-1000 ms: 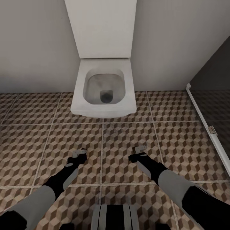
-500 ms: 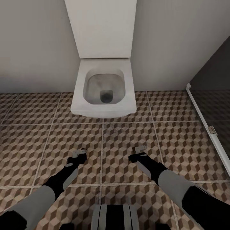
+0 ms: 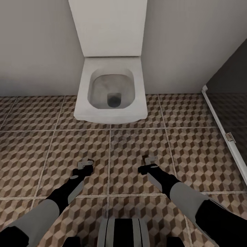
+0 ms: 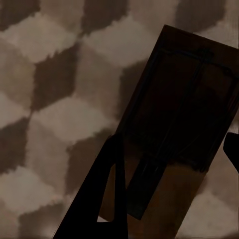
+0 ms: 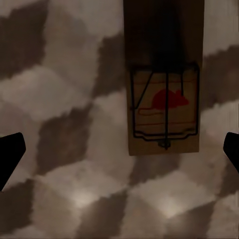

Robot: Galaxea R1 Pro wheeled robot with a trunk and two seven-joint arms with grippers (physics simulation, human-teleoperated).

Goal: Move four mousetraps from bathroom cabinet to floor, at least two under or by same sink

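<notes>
Just mousetrap [image 5: 164,84] between right tool [image 5: 119,149] tips — floor-bound

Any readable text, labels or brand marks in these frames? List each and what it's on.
No readable text.
The mousetrap in the right wrist view carries a red mouse-shaped mark and faint lines beneath it, too blurred to read.
The mousetrap in the left wrist view is in shadow; no print can be made out on it.
Toilet, wall and floor tiles: no lettering.

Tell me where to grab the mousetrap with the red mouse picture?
Probably by its two long wooden edges, coming from above. The mousetrap faces the right hand flat, over the floor, and its narrow width fits between the open fingers. Stay off the wire.
</notes>
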